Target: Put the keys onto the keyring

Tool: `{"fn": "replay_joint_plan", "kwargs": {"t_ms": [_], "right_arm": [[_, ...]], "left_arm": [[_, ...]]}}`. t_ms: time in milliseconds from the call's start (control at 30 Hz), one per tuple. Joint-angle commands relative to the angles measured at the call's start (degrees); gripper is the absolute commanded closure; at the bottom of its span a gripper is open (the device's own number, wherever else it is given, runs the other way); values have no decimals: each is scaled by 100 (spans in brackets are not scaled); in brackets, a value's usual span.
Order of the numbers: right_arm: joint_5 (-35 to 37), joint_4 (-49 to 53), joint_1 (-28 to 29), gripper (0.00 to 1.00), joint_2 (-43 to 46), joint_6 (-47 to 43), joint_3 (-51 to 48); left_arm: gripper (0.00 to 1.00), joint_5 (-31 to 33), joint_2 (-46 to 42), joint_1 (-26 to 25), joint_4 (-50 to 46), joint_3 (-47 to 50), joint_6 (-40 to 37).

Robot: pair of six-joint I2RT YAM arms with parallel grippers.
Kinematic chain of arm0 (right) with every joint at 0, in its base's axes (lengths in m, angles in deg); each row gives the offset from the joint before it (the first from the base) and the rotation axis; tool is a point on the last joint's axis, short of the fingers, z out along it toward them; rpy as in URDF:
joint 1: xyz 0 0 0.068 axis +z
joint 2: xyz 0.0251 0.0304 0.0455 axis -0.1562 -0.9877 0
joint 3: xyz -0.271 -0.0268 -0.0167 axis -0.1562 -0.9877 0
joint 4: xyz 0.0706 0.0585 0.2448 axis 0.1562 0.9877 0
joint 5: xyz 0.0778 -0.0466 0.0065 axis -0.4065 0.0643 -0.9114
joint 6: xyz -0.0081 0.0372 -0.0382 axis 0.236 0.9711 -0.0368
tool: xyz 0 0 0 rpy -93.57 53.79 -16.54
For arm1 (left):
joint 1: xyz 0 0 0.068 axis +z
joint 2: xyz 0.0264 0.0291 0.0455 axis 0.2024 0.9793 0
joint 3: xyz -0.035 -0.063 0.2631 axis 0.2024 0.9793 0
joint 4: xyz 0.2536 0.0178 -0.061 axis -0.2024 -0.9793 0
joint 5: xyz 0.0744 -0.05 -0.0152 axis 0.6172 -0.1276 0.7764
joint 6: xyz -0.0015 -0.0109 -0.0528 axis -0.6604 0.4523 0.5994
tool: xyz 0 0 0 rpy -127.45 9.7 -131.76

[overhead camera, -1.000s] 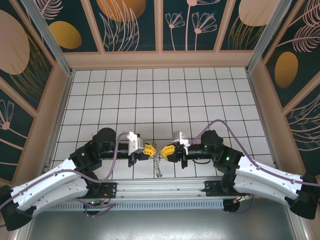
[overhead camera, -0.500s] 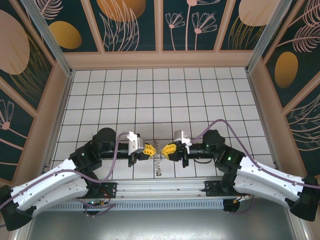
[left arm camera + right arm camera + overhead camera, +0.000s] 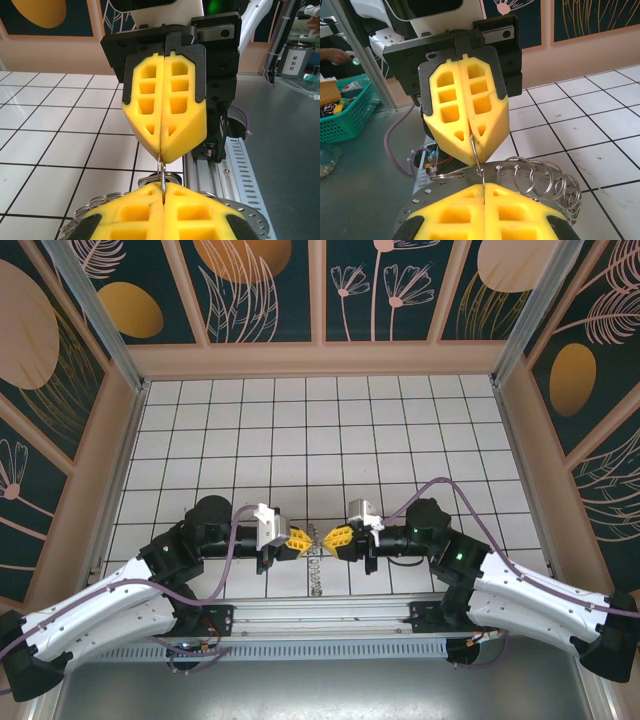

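The keyring (image 3: 317, 565), a floppy string of small metal loops, hangs between the two grippers just above the near edge of the tiled floor. My left gripper (image 3: 304, 539) and right gripper (image 3: 333, 538) point at each other, tips almost touching. Both are shut on the same thin wire ring (image 3: 162, 172) at the top of the keyring. In the left wrist view my left gripper (image 3: 163, 190) pinches that wire below the right gripper (image 3: 161, 152). In the right wrist view my right gripper (image 3: 484, 187) clamps the wire (image 3: 476, 150), and loose loops (image 3: 545, 180) fan out to the right. The keys are out of view.
A slotted metal rail (image 3: 235, 165) runs along the table's near edge under the grippers. A round perforated metal plate (image 3: 440, 187) shows low in the wrist views. Off the table stands a green basket (image 3: 345, 117). White tiles (image 3: 320, 430) stretch away behind the grippers.
The right gripper has barely moved and still faces the left one. The hanging loops have shifted a little with it. Both grippers stay shut.
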Motion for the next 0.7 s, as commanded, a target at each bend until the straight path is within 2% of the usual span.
{"fn": "replay_joint_plan", "kwargs": {"t_ms": [0, 667], "right_arm": [[69, -48, -41, 100, 0, 5, 170], [66, 69, -41, 100, 69, 14, 58]], "left_arm": [[100, -127, -36, -23, 125, -144, -6], [100, -115, -9, -24, 107, -125, 9]]}}
